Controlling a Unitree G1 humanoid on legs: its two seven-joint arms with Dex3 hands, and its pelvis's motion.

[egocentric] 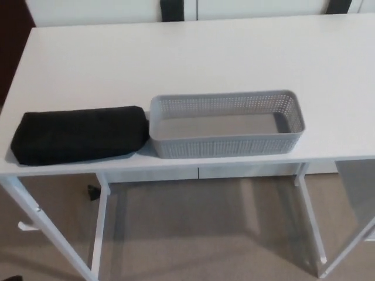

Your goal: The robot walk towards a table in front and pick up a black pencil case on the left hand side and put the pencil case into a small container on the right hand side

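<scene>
We see black soft pencil case lying flat near-left on white table, long axis left-right, grey perforated container just beside its right end, upright, empty, near table's front edge

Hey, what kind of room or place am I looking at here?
Probably an office or study room indoors. A plain white desk on thin white legs stands on beige carpet, and on it lie a black pencil case and an empty grey perforated storage basket. No robot hand is in view.
</scene>
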